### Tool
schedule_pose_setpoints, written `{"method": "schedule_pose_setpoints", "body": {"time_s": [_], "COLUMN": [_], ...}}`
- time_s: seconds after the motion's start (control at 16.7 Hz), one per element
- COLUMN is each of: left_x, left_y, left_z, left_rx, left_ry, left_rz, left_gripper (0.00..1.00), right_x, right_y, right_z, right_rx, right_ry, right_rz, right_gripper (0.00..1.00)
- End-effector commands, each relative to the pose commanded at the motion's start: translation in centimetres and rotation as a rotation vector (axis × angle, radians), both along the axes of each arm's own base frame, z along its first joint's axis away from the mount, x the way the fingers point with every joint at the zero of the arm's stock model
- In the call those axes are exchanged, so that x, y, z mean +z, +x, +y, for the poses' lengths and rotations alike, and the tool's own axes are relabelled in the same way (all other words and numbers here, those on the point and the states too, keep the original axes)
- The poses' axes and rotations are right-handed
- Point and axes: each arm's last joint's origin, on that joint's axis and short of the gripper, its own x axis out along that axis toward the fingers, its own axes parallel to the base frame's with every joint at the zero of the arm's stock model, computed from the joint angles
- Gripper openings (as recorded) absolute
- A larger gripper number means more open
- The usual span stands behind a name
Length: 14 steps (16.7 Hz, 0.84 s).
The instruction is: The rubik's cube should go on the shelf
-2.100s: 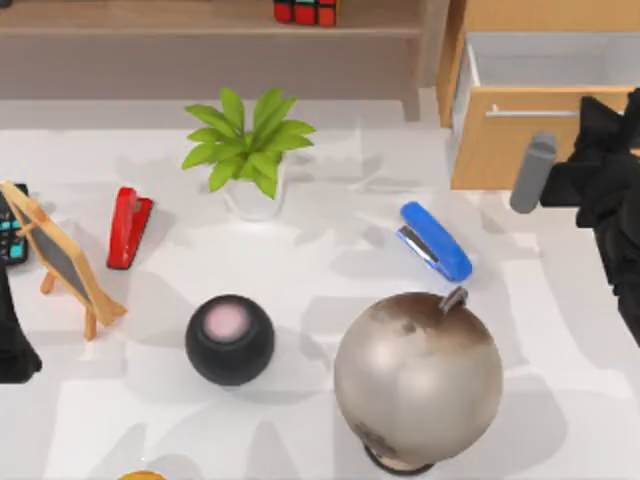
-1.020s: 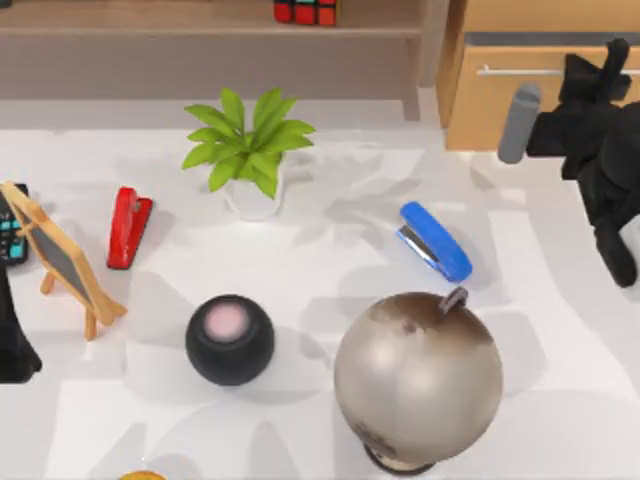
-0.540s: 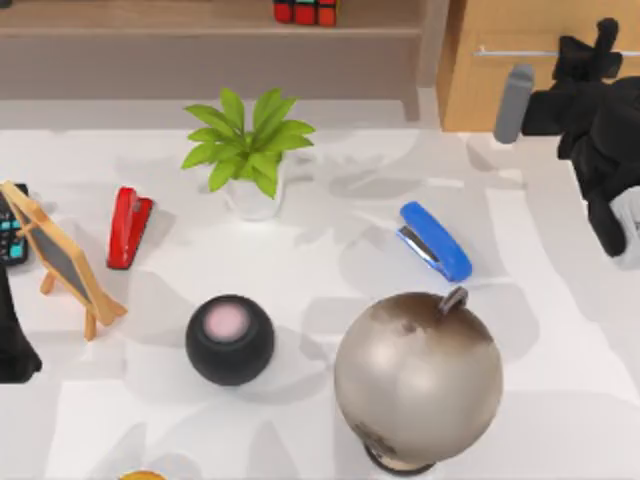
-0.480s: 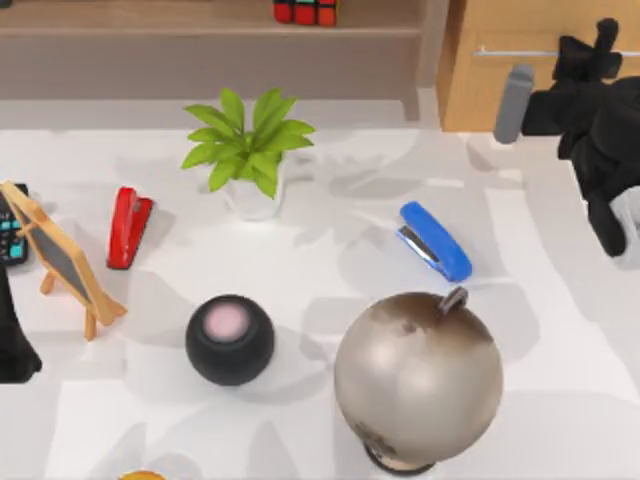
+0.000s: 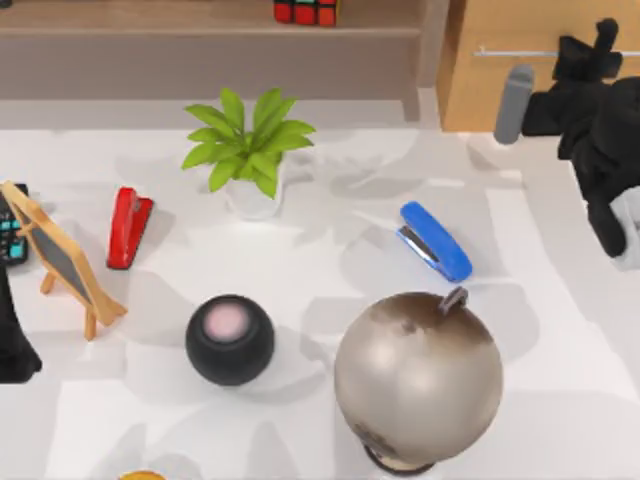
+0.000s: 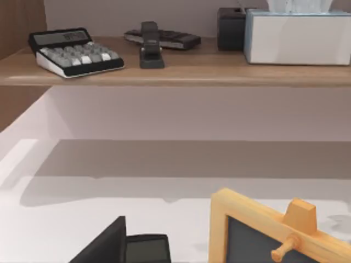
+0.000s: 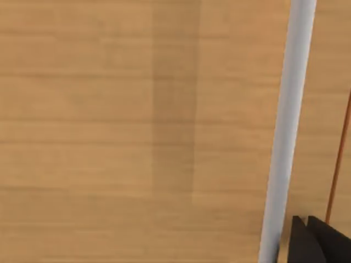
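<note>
A white table (image 5: 320,250) seen from above, with a long wooden shelf (image 5: 200,20) running along its back edge and a wooden drawer cabinet (image 5: 520,70) at the back right corner.

How far along: the rubik's cube (image 5: 306,10) sits on the shelf board, towards its right end, just short of the shelf's upright. Judged from that, the placing is done and little appears to be left beyond drawing the arms back.

Left to right along the table: the left arm is parked at the left edge, a dark shape beside a calculator (image 5: 10,238) and a small wooden-framed chalkboard (image 5: 62,258). Its fingers cannot be made out. Its wrist camera looks over the chalkboard to the shelf's left stretch, which holds a grey calculator (image 6: 74,52), a dark stapler (image 6: 150,46), a small black box (image 6: 230,27) and a white tissue box (image 6: 296,35).

Next come a red stapler (image 5: 128,226), a potted plant (image 5: 250,150) near the back edge, a black ball with a pink top (image 5: 229,338) towards the front, a large grey globe (image 5: 418,378) at the front, and a blue stapler (image 5: 436,240) behind it.

At the right, the right gripper (image 5: 590,55) is up against the cabinet front at its metal handle (image 7: 285,131). The drawer looks closed, so nothing inside can be seen. Whether the fingers are wide, narrow or gripping the handle cannot be told.
</note>
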Motion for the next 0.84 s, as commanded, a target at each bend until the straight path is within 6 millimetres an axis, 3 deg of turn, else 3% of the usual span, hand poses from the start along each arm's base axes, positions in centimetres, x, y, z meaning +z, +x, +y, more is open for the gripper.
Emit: {"method": "schedule_pose_setpoints", "body": {"time_s": [0.48, 0.84], "left_x": [0.0, 0.0], "left_y": [0.0, 0.0], "left_z": [0.0, 0.0], "left_rx": [0.0, 0.0], "left_ry": [0.0, 0.0], "left_rz": [0.0, 0.0], "left_gripper": [1.0, 1.0], "right_x": [0.0, 0.0], "right_y": [0.0, 0.0], "right_z": [0.0, 0.0], "right_rx": [0.0, 0.0], "right_ry": [0.0, 0.0], "right_rz": [0.0, 0.0], "right_gripper": [0.98, 1.0]}}
